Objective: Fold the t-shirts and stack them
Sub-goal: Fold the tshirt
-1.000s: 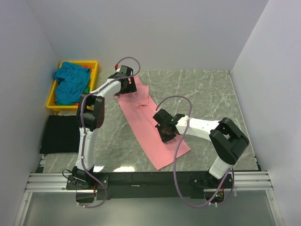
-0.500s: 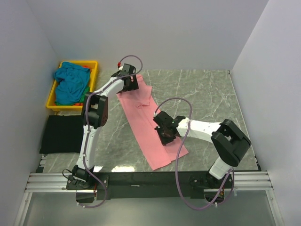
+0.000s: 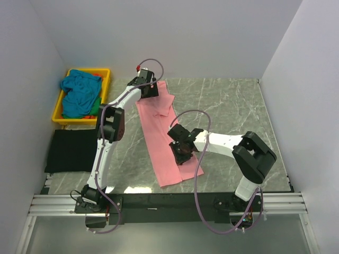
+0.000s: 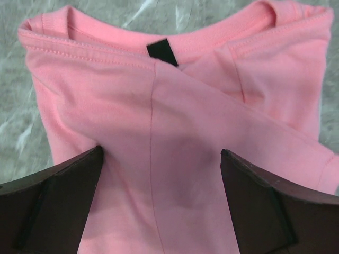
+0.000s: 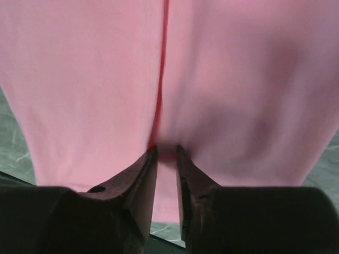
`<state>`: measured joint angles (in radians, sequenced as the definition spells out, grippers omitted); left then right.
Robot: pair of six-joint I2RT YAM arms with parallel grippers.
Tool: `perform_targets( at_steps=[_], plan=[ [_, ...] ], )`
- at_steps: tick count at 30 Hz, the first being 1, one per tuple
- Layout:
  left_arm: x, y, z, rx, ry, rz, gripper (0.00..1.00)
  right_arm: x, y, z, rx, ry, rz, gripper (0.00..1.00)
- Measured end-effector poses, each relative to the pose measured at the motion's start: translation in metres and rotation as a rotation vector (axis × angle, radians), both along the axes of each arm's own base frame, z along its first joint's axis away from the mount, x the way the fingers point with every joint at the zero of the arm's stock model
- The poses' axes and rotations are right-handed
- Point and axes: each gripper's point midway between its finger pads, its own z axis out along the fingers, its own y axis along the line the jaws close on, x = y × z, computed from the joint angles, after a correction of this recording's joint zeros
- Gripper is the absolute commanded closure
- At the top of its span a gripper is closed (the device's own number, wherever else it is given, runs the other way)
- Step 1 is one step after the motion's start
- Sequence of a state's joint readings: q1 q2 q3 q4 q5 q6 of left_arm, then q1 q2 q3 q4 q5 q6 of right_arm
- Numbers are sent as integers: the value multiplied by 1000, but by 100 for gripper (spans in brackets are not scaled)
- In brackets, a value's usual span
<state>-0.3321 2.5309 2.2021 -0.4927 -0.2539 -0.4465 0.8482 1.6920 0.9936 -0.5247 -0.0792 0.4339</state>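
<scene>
1. Folding the pink shirt, lying as a long strip on the table (teal shirt waiting in the tray).
2. Hovering the left gripper wide open and empty over the collar.
3. Letting go of pink cloth with the right gripper.
4. Probably needing that end lifted toward the collar next.

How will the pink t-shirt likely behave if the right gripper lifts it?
Probably floppy: the pink t-shirt folds and bunches at the right gripper's fingertips. Likely light: thin cloth lying flat on the table; lifted, it should drape.
</scene>
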Motion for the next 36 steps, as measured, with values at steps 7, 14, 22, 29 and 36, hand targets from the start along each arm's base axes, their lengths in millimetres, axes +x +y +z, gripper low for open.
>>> perform_targets(
  at_steps=[7,14,22,29,36],
  plan=[
    [16,2,8,-62,-50,-17,0,9,0,21,-16,-32,-36,56],
    [20,2,17,-101,-75,-28,0,28,-15,69,66,-139,-138,51],
    [-13,3,106,-195,-135,-1,1,-3,-77,33,7,-58,-256,49],
    [-121,11,187,-308,-143,67,2,-31,-91,9,8,24,-273,53],
    [-278,7,86,-234,198,78,3,-30,-87,2,42,21,-284,55]
  ],
)
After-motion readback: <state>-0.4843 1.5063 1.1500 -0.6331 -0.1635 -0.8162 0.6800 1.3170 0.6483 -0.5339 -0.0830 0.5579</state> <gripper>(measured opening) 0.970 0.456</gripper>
